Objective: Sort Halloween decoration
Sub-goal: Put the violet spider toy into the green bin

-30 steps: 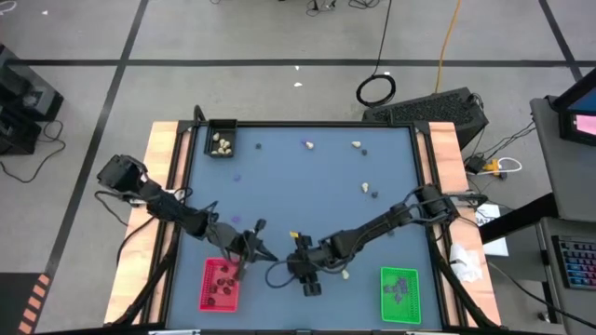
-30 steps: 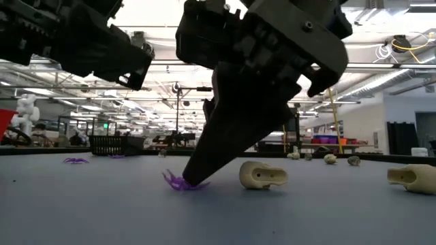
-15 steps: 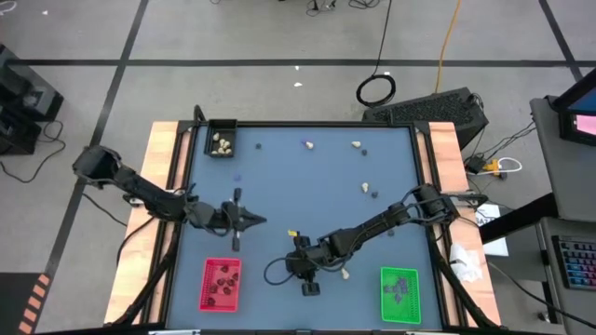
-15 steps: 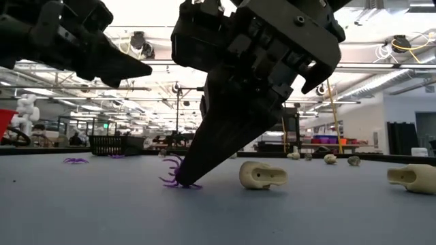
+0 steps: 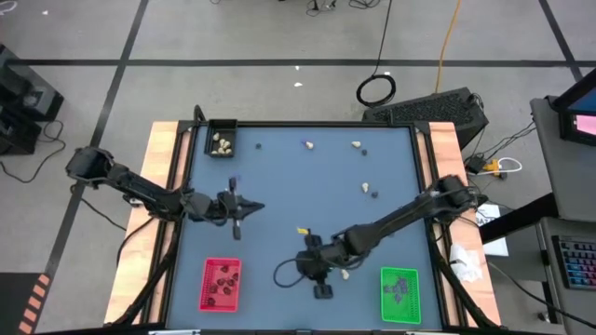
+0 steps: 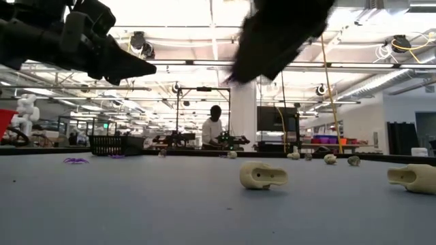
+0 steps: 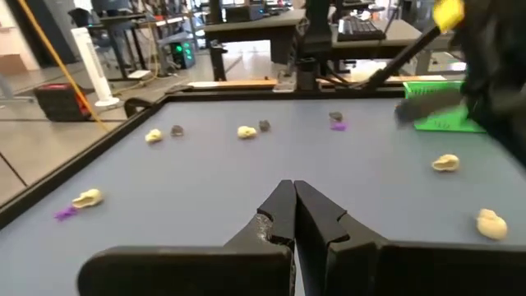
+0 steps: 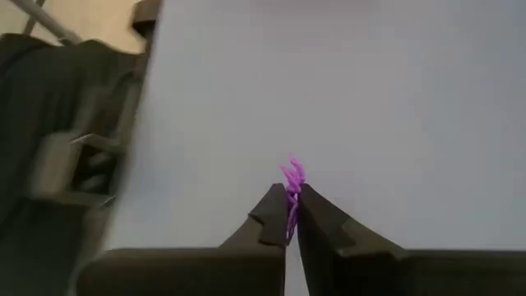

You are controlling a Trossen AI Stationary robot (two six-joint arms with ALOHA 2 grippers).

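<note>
Blurring hides most of the right claw [image 8: 291, 215] in the low view; its wrist view shows it pinched shut on 1 purple spider [image 8: 292, 179], lifted off the surface [image 5: 307, 191] between the red and green trays [image 5: 399, 292]. The left claw [image 7: 293, 215] hovers closed and empty above the surface's left half. 2 cream skulls [image 6: 263, 175] lie nearby; the red tray's [image 5: 221, 284] contents are too small to count.

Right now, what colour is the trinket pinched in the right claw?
Purple; the spider trinket shows best in the right wrist view, between the right claw.

Purple spider [image 8: 292, 182] pinched, trinkets [image 7: 246, 131] scattered
</note>
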